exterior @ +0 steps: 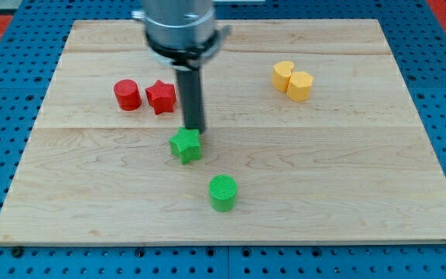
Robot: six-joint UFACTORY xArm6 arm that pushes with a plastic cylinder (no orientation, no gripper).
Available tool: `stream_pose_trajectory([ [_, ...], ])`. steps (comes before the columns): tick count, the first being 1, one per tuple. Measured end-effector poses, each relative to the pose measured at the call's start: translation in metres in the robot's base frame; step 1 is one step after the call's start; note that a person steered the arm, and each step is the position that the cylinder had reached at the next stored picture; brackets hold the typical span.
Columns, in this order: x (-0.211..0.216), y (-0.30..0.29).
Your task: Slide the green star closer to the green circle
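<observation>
Green circle point(224, 192) below green star point(186, 145), my tip point(196, 129) touching star's top edge.

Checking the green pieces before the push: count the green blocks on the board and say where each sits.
2. The green star is near the board's middle, with my tip at its upper edge. The green circle lies toward the view's lower right of it. None looks hidden.

Light falls bright and even from above on the wooden board point(285, 155), with no glare. Each block throws only a small soft shadow at its base. My rod point(192, 97) looks slightly blurred; the far housing is softer still.
</observation>
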State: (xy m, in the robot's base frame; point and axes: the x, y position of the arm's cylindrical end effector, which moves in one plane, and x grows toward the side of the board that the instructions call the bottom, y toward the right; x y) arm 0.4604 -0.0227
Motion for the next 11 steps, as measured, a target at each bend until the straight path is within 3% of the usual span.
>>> stream_pose_trajectory([
  [1,0.049,0.031],
  [2,-0.015,0.030],
  [4,0.007,-0.034],
  [6,0.054,-0.011],
  [7,0.024,-0.028],
  [8,0.040,-0.081],
  [10,0.069,-0.035],
  [11,0.068,-0.048],
])
